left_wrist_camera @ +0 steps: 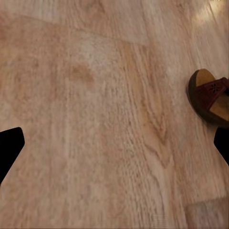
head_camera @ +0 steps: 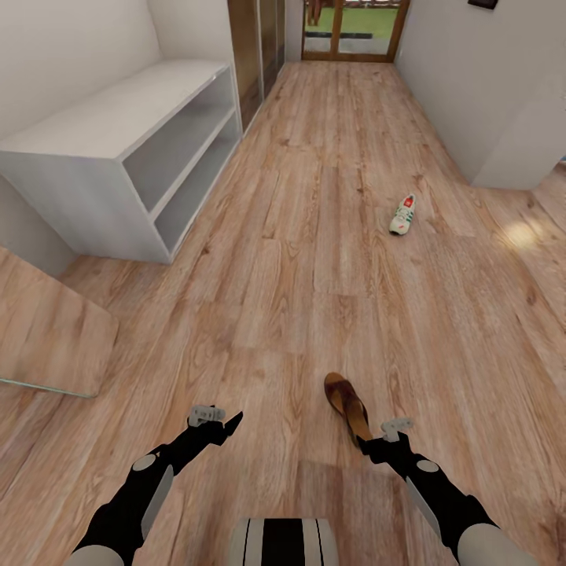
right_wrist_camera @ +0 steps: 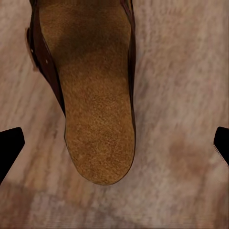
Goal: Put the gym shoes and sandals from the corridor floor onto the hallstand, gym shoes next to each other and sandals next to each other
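One dark brown sandal [head_camera: 348,405] with a tan footbed lies on the wood-plank corridor floor [head_camera: 314,173] just in front of me. My right gripper [head_camera: 371,446] hovers open over its heel end; in the right wrist view the sandal [right_wrist_camera: 95,105] lies between the spread fingertips [right_wrist_camera: 10,145], untouched. My left gripper [head_camera: 233,424] is open over bare floor to the sandal's left, and its wrist view catches the sandal [left_wrist_camera: 212,98] off to one side. One cream-white gym shoe [head_camera: 402,214] with green stripes lies farther down the corridor on the right. The hallstand is in view.
A plain white two-bay hallstand [head_camera: 118,149] stands along the left wall. A wood-toned panel with a glass edge [head_camera: 47,334] juts in at the near left. A white wall corner [head_camera: 519,149] is on the right, and a glazed door [head_camera: 354,31] closes the far end.
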